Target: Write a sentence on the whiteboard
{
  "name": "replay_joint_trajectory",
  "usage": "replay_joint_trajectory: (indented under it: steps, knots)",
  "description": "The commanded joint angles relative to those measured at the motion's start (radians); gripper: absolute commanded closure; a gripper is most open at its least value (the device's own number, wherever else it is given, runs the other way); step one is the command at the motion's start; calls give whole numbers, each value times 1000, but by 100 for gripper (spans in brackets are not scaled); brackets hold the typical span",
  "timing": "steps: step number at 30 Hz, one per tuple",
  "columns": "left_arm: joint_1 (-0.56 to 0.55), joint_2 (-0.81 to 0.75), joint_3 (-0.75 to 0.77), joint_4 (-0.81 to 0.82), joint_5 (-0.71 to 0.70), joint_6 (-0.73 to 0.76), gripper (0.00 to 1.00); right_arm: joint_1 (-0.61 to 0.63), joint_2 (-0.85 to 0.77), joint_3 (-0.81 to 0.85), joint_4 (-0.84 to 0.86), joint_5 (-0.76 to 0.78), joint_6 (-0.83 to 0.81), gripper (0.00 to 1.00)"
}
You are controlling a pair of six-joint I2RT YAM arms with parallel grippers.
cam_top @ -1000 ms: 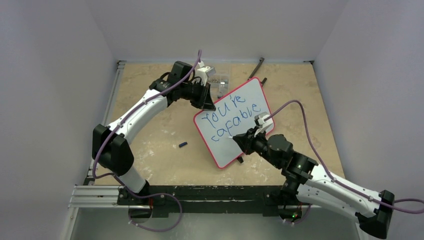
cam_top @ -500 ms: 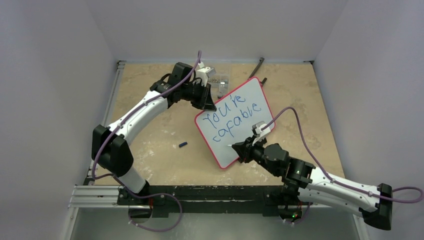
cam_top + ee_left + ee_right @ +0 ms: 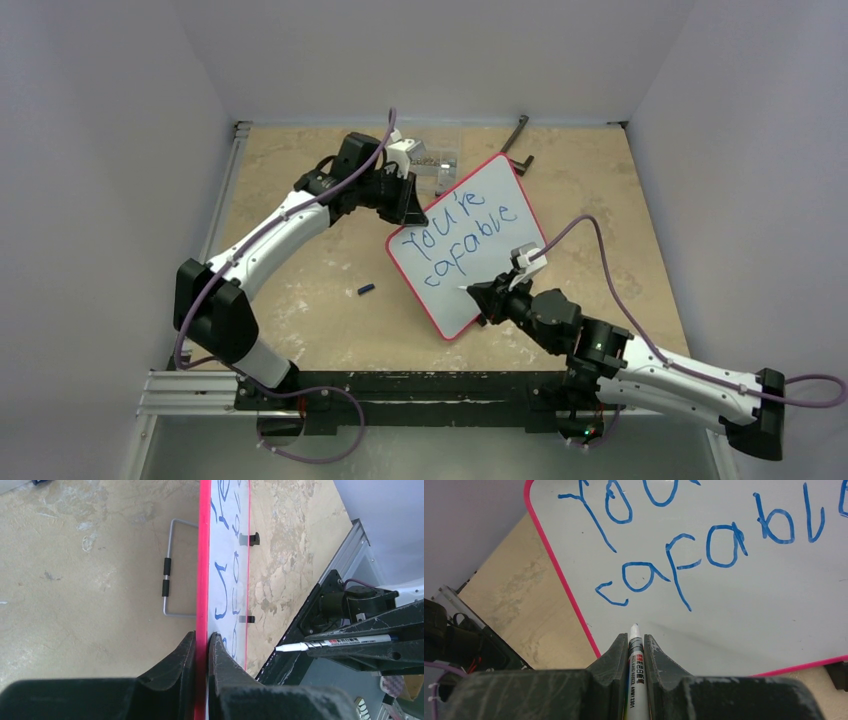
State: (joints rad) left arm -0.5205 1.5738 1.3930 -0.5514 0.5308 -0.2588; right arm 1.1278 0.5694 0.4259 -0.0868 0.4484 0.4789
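While left tool (image 3: pixel 201 639) clamps whiteboard (image 3: pixel 452 296) edge | right tool (image 3: pixel 635 640) pinches marker (image 3: pixel 634 656)

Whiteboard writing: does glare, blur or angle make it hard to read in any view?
Top external: whiteboard evenly lit, sentence readable but small. Left wrist: board seen edge-on, letters too foreshortened to read. Right wrist: writing sharp, not washed out; only a faint shadow beside the marker tip.
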Motion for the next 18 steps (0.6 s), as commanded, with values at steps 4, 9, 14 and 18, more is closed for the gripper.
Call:
replay_joint_trajectory:
  steps: [4,9,14,18]
  knots:
    - [7,-71,-80,19,-198,66,100,7,3,-18,52,14,13,100]
    - [7,-73,-98,31,-217,66,100,8,-23,-30,55,13,15,100]
    - [7,-72,-101,38,-242,63,100,8,-36,-53,80,-18,7,100]
    - [8,-70,-103,42,-256,57,100,7,-11,-67,127,-44,2,100]
